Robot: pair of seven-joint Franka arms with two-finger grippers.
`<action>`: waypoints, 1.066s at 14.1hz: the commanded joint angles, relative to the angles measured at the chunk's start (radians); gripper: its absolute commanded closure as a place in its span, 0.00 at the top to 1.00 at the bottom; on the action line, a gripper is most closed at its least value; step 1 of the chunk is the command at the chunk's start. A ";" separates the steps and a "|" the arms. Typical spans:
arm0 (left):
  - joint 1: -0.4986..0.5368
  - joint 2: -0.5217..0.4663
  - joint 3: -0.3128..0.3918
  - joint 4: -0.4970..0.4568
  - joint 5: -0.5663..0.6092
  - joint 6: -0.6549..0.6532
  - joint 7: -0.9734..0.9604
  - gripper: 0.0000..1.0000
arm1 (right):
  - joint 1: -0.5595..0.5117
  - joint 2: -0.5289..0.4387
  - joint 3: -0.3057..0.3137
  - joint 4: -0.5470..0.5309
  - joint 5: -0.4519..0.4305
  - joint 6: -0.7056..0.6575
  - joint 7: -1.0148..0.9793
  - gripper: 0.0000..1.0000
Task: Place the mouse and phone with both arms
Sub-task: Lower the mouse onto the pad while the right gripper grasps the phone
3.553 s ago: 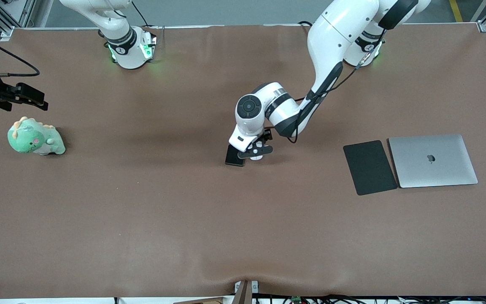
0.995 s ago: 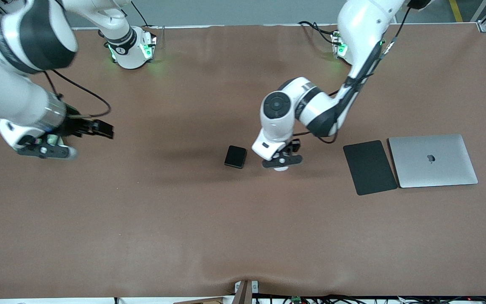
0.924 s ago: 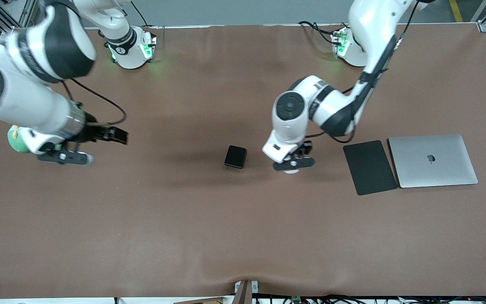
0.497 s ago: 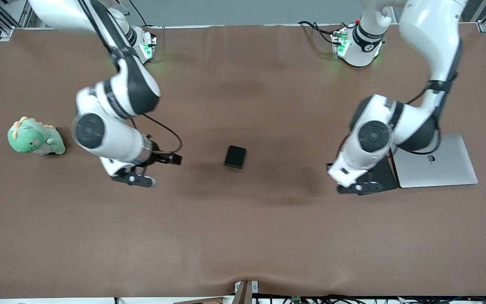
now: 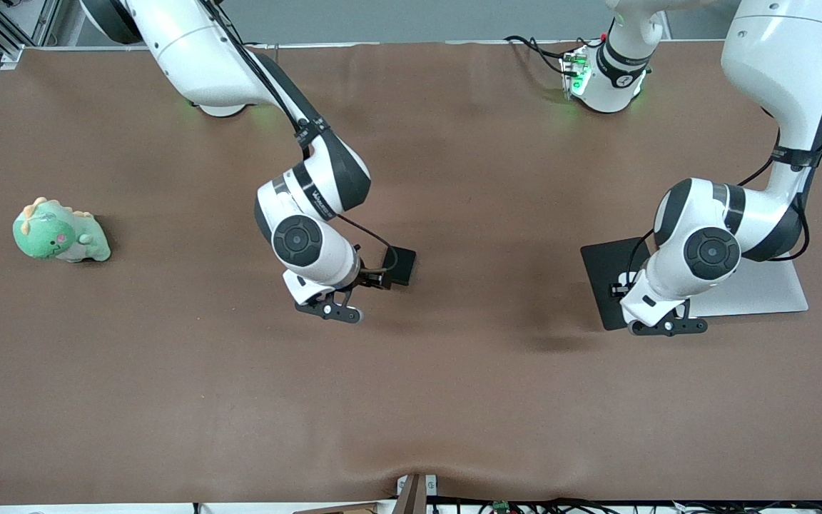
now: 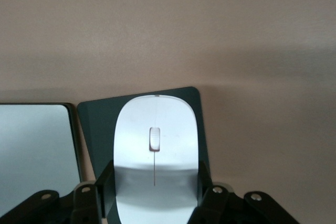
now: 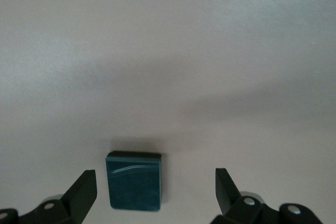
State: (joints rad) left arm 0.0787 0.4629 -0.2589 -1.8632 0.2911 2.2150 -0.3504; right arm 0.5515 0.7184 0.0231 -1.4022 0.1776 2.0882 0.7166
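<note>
Left gripper: the black left gripper (image 6: 156, 192) pinches the small white glossy oval mouse (image 6: 156, 150) by its two sides, up in the air over the thin black flat mouse pad (image 5: 607, 268).
Mouse slip risk: the mouse is smooth and shiny and only its back end sits between the fingers. A quick stop could make it slide out and fall.
Mouse landing risk: in the left wrist view the mouse hangs just inside the pad's edge at about 12 o'clock. If it is let go there, it may drop onto the pad from up in the air.
Laptop risk: the flat silver closed laptop (image 5: 775, 285) lies just beside the pad, toward the left arm's end of the tabletop. A sideways drift could bump the mouse or the arm into it.
Right gripper: the black right gripper (image 7: 156, 195) has its fingers spread wide, with nothing in them. It is over the small black rounded phone (image 7: 134, 188).
Phone: it lies flat near the middle of the tabletop, between the two fingers in the right wrist view.
Phone risk: it sits closer to one finger. Closing like this could push it sideways or turn it.
Thin phone risk: it is low and flat, so fingers that stop too high would close on air.
Green soft dinosaur toy (image 5: 59, 233): at about 9 o'clock on the tabletop in the front view, well apart. No danger there.
</note>
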 commanded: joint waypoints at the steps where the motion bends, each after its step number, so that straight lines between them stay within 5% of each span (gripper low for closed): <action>1: 0.029 -0.021 -0.010 -0.118 0.022 0.125 0.005 0.63 | 0.033 0.061 -0.009 0.042 0.000 0.058 0.003 1.00; 7: 0.104 -0.017 -0.011 -0.223 0.054 0.264 0.005 0.68 | 0.091 0.104 -0.012 0.037 -0.033 0.091 0.014 1.00; 9: 0.105 -0.009 -0.011 -0.221 0.054 0.268 0.002 0.83 | 0.100 0.110 -0.012 0.031 -0.046 0.113 0.015 1.00; 10: 0.104 -0.009 -0.011 -0.220 0.053 0.268 -0.007 0.99 | 0.110 0.116 -0.012 0.026 -0.047 0.116 0.017 1.00; 15: 0.098 -0.076 -0.016 -0.159 0.043 0.177 -0.007 1.00 | 0.130 0.136 -0.012 0.011 -0.046 0.121 0.102 1.00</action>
State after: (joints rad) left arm 0.1731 0.4502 -0.2618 -2.0479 0.3241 2.4638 -0.3498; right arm 0.6676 0.8452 0.0207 -1.3987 0.1505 2.2022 0.7660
